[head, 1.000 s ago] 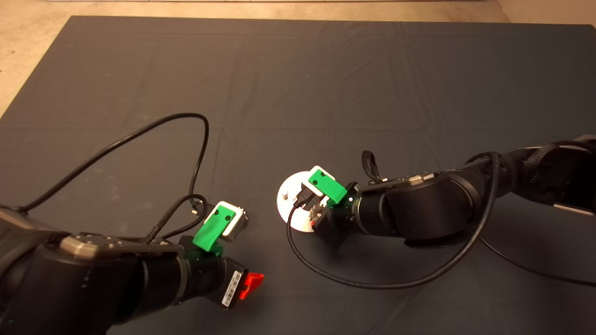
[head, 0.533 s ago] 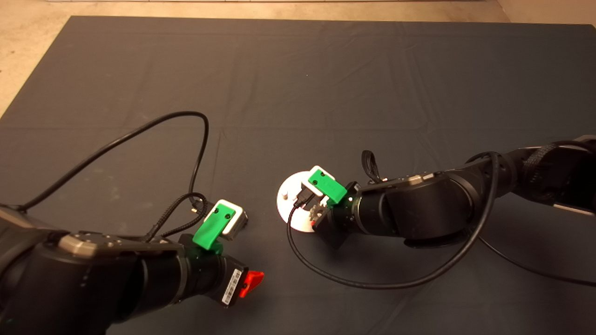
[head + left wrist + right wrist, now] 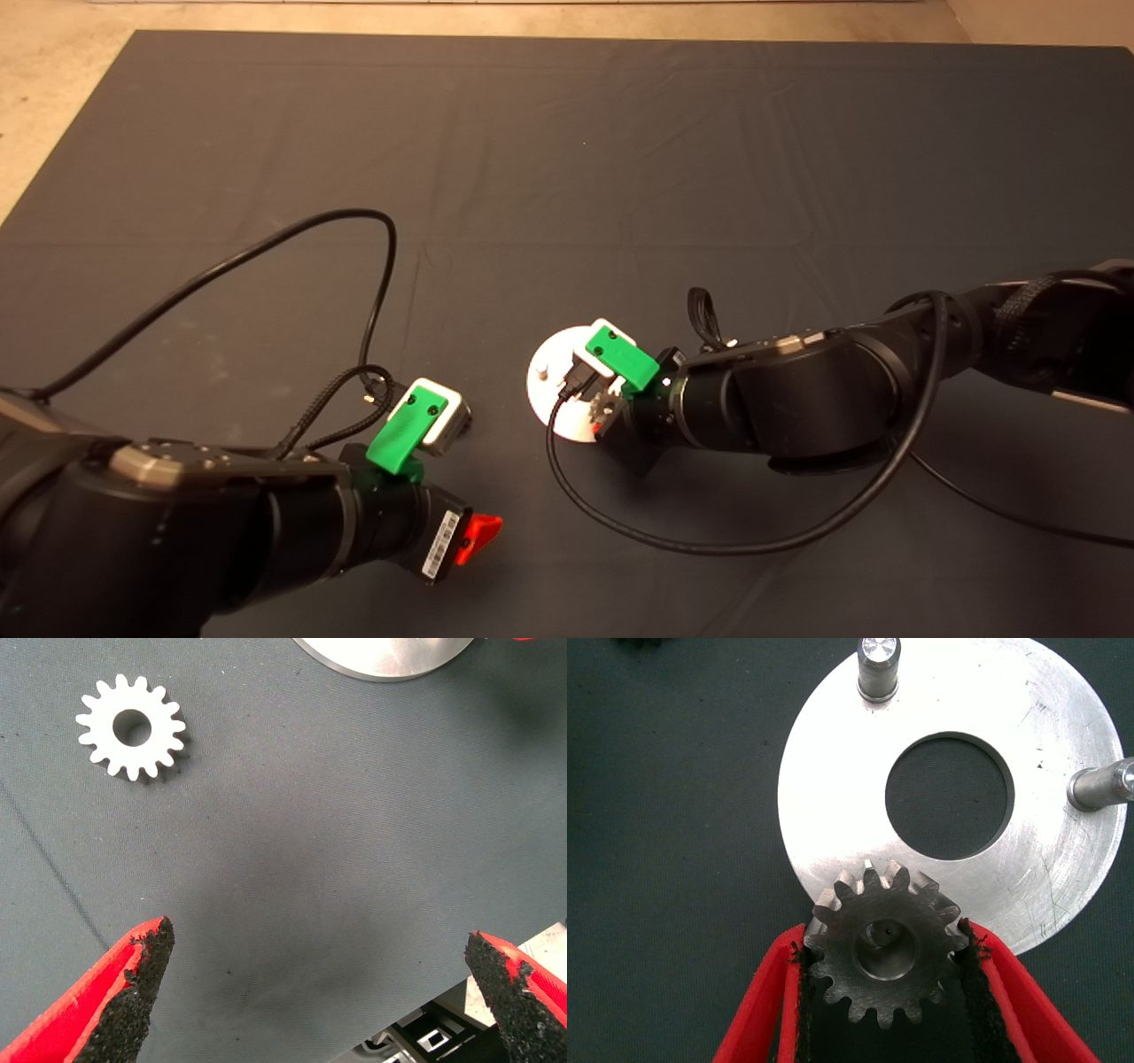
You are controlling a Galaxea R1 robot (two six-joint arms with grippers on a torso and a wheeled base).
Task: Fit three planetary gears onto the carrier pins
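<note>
Steel gear (image 3: pixel 884 950), darker of the kind, sat clamped between the right gripper's (image 3: pixel 884 992) two black pads (image 3: pixel 803 1010), teeth biting into the padding on both sides. It was held flat over the near rim of the carrier disc (image 3: pixel 833 797), and the top of a pin showed inside its centre bore; whether the gear was fully seated on that pin could not be told. Two other carrier pins (image 3: pixel 878 668) stood bare and upright on the disc, one at the far rim, the other (image 3: pixel 1099 785) at the side rim, with the large central hole (image 3: pixel 948 796) between them.

From the head camera, the right gripper (image 3: pixel 604 416) reached in from the right and sat over the disc (image 3: pixel 542 390), covering most of it; one bare pin (image 3: pixel 545 368) showed near the disc's left edge.

Left gripper (image 3: pixel 319 992) hung low over the dark mat (image 3: pixel 310 859) with its fingers spread wide and nothing between them. A bright silver gear (image 3: pixel 131 726) lay flat on the mat beyond the fingertips, apart from them and near the disc's edge (image 3: pixel 381 660). In the head view the left gripper (image 3: pixel 469 536) was at the lower left, well apart from the disc. A black cable (image 3: pixel 266 248) looped across the mat behind it.
</note>
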